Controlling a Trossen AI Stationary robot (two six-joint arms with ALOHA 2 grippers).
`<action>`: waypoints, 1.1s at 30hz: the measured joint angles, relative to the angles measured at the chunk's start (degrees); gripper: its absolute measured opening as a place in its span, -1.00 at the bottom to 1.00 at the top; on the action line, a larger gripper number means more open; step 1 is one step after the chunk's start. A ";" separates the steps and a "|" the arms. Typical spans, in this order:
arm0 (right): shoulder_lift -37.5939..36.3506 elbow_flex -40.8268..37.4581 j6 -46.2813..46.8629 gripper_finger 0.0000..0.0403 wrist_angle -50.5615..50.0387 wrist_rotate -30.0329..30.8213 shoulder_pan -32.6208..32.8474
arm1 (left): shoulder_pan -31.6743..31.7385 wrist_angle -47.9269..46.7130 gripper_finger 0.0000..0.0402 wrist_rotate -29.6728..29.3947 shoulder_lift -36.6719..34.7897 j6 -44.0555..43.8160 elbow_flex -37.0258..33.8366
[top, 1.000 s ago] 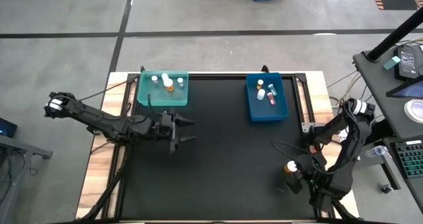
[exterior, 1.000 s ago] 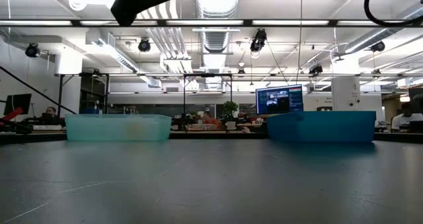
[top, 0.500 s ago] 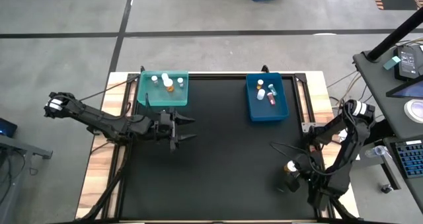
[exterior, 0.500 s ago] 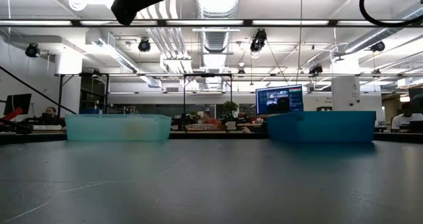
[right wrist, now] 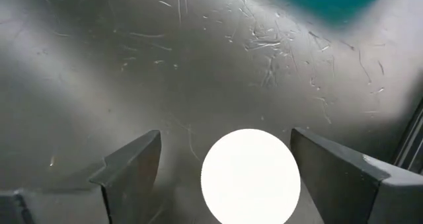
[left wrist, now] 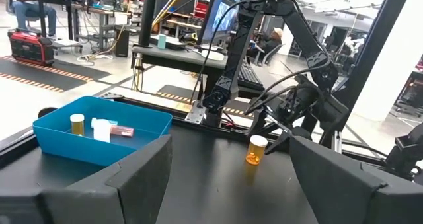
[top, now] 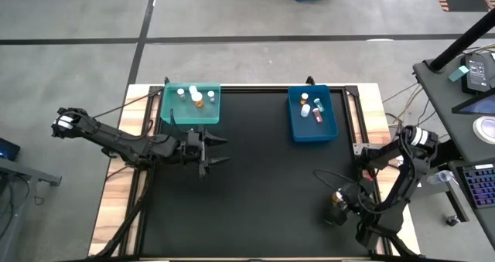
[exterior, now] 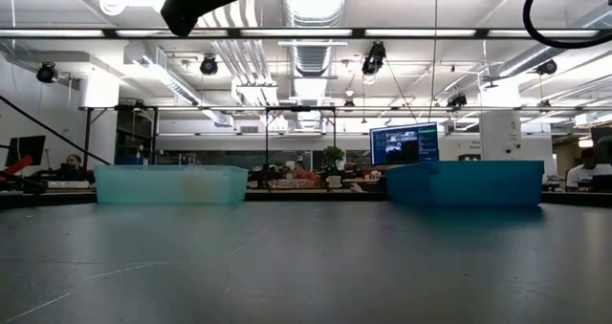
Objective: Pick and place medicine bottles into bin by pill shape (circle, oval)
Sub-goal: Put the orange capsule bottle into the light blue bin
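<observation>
High view: left gripper (top: 214, 151) released, idle near teal bin (top: 192, 104). Amber bottle (left wrist: 255, 150) upright, near right, beneath spread right gripper (top: 338, 208). Likely light, rigid, slick; grasp body under white cap (right wrist: 250, 176).

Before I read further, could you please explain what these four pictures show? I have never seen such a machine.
Two dark robot arms work at a black table. One camera looks down from above, one looks level across the table, and one sits on each wrist. A teal bin and a blue bin hold small medicine bottles. One amber bottle with a white cap stands alone on the table. The right pincer hangs open directly over it, holding nothing. The left pincer waits open near the teal bin.
</observation>
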 joint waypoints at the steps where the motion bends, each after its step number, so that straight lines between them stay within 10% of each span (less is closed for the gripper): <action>1: 0.29 0.00 0.02 0.62 0.00 0.02 0.00 | -0.01 0.00 0.44 0.00 0.00 0.01 -0.01; 33: -1.20 3.65 -14.28 0.62 -4.53 -0.31 1.92 | -0.01 -0.04 0.44 0.00 0.00 0.38 0.00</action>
